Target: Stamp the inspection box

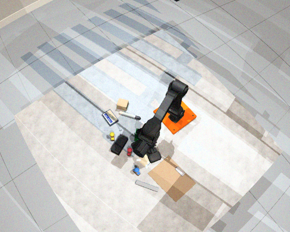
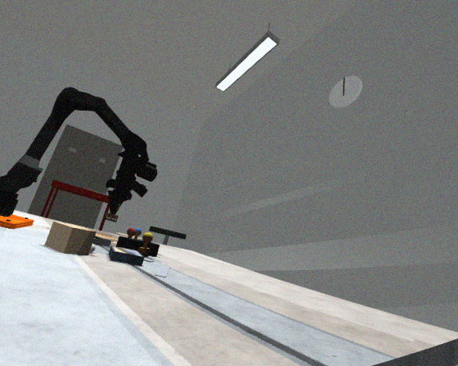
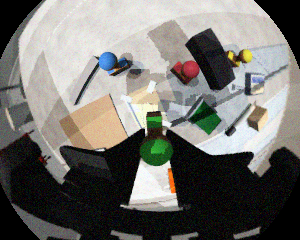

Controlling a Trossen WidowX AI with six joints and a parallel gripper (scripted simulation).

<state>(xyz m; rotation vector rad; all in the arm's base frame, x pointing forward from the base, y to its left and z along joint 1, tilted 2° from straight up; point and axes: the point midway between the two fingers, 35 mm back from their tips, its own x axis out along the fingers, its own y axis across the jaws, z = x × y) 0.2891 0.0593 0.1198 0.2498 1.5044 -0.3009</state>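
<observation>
My gripper (image 2: 112, 211) (image 3: 155, 132) is shut on the green-knobbed stamp (image 2: 111, 217) (image 3: 156, 151), which it holds upright in the air above the bench. The cream card (image 1: 144, 161) (image 3: 146, 96) lies below and just beyond the stamp in the wrist view; the arm covers part of it in the top view. The print area is too small and blurred to read. The green ink pad (image 1: 137, 135) (image 3: 205, 117) lies to the right of the stamp in the wrist view, partly hidden by the arm in the top view.
Red (image 1: 129, 151) (image 3: 190, 70), blue (image 1: 136, 170) (image 3: 108, 61) and yellow (image 1: 112, 135) (image 3: 245, 55) knobbed stamps stand around a black block (image 1: 119, 144) (image 3: 210, 57) and the card. A brown sheet (image 1: 172, 180), grey bar (image 1: 146, 185), marker (image 1: 129, 115), blue-labelled tray (image 1: 110, 117) and cardboard block (image 1: 122, 104) lie nearby.
</observation>
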